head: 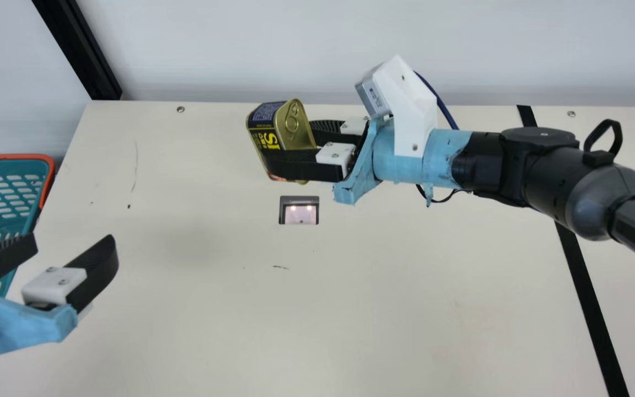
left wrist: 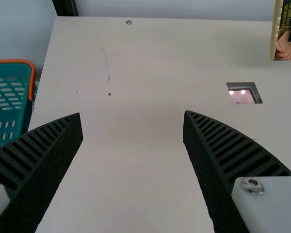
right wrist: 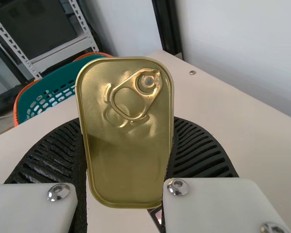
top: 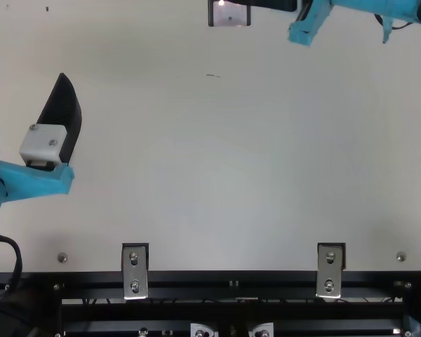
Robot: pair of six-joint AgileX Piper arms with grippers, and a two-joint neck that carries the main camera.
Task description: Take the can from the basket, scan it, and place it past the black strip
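Over on the left, the left gripper (head: 76,250) has its two fingers spread wide with nothing between them, just beside the teal basket (head: 4,199). And across to the right, here's the can (head: 281,138), pinched between the right gripper's (head: 320,144) ribbed fingers, seemingly held clear of the table (head: 196,309), near the scanner window (head: 299,215).

In the main view the left edge crops the basket (head: 9,157) and the right arm (head: 560,171) covers a stretch of the black strip (head: 590,309), while the left wrist view cuts off the can (left wrist: 288,34), and what looks like the scanner window (right wrist: 158,213) lies partly hidden behind the right gripper (head: 291,144) in its wrist view.
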